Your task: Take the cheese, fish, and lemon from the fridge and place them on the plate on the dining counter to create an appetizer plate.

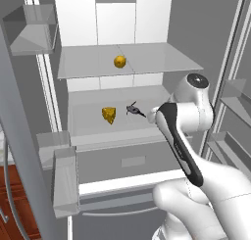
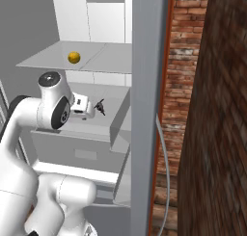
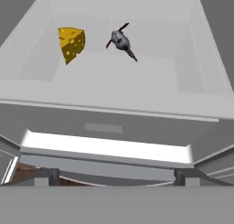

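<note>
Cheese (image 1: 109, 114) and fish (image 1: 132, 108) lie side by side, apart, on the lower fridge (image 1: 78, 28) shelf, the lemon (image 1: 120, 61) on the shelf above. Nothing is taken yet, so all three fetches seemingly remain. Gripper (image 2: 100, 107) reaches toward the fish; its jaws are parted.

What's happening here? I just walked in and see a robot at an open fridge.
The arm is reaching into the fridge toward its lower shelf, where the cheese and the fish lie side by side, apart. The lemon sits on the glass shelf above. Nothing is held yet; the tool's tips stand apart.
</note>
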Available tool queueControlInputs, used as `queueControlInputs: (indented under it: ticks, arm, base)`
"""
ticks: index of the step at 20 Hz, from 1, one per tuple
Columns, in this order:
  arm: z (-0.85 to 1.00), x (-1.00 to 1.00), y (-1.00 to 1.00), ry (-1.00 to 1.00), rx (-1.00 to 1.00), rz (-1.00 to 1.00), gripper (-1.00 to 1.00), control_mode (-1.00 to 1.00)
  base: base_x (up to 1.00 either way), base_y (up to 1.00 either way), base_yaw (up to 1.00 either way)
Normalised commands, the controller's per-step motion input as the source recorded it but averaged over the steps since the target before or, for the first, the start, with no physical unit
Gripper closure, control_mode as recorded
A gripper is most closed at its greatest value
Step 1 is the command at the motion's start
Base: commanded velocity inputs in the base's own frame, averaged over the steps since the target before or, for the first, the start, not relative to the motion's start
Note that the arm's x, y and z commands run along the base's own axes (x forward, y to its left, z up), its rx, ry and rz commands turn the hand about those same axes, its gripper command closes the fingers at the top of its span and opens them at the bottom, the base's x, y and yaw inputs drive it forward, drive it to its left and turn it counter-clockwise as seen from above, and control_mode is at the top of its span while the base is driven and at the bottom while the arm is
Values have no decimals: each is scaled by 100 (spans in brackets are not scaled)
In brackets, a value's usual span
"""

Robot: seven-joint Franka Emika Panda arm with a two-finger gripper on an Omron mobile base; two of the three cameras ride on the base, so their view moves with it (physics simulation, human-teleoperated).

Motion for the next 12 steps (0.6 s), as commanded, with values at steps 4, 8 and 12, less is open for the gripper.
queueControlInputs:
  ticks: [4,8,12]
  arm:
    - [-15,16,0,-4,0,0,-100,-100]
    - [-26,22,0,-9,0,0,-100,-100]
    - [-31,19,0,-11,0,0,-100,-100]
  base:
    - [0,0,0]
    - [0,0,0]
    - [0,0,0]
